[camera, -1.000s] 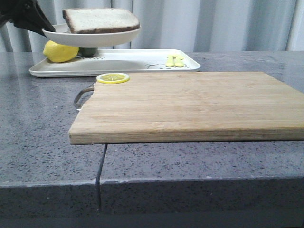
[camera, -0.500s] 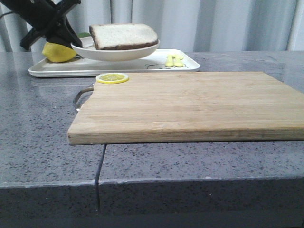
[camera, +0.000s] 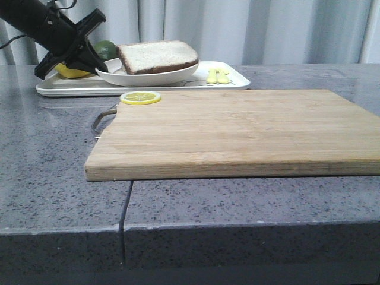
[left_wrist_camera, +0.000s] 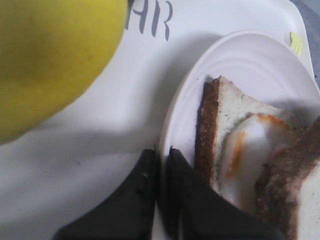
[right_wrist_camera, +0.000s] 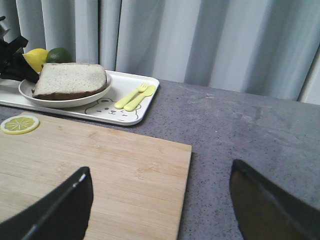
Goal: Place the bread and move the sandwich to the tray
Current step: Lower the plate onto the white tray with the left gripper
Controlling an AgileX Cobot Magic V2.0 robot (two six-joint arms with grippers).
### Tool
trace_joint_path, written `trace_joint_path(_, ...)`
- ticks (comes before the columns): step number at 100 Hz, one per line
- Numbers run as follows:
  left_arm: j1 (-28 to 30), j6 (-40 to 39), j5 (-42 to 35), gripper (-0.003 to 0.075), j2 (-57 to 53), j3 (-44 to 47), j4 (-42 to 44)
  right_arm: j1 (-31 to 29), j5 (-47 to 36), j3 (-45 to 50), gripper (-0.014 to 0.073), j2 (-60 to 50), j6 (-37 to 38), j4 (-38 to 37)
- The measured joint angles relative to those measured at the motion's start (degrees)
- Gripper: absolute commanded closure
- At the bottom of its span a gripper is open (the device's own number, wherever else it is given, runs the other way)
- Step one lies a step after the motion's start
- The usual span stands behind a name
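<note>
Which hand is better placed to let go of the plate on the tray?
The left hand: it grips the plate rim over the tray. The right hand hangs open above the cutting board.

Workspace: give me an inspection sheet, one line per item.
Surface: grey speckled countertop with a seam; wooden cutting board lies on it.
Job's things: sandwich sits on the round plate, which is at the tray; whether it has touched down is not clear. Fried egg shows between the slices in the left wrist view.
Clutter: lemon, lime, lemon slice on the board's corner, yellow cutlery on the tray.
Grippers: left gripper has its jaws clamped on the plate rim; right gripper is open above the board, holding nothing.
Cables: one black cable by the left arm.
Surroundings: grey curtain behind.
</note>
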Motion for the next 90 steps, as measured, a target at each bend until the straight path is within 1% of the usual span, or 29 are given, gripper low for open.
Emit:
trace_joint_path(31, 0.00, 0.00, -1.07, 0.0740, 0.33, 0.00, -0.61, 0.00, 0.00, 0.00, 0.0030, 0.00, 0.00, 0.00)
trace_joint_path(52, 0.00, -0.86, -1.13, 0.0740, 0.33, 0.00, 1.42, 0.00, 0.00, 0.00, 0.0030, 0.00, 0.00, 0.00)
trace_joint_path(90, 0.00, -1.35, -1.13, 0.0739, 0.33, 0.00, 1.70, 0.00, 0.00, 0.00, 0.0030, 0.00, 0.00, 0.00)
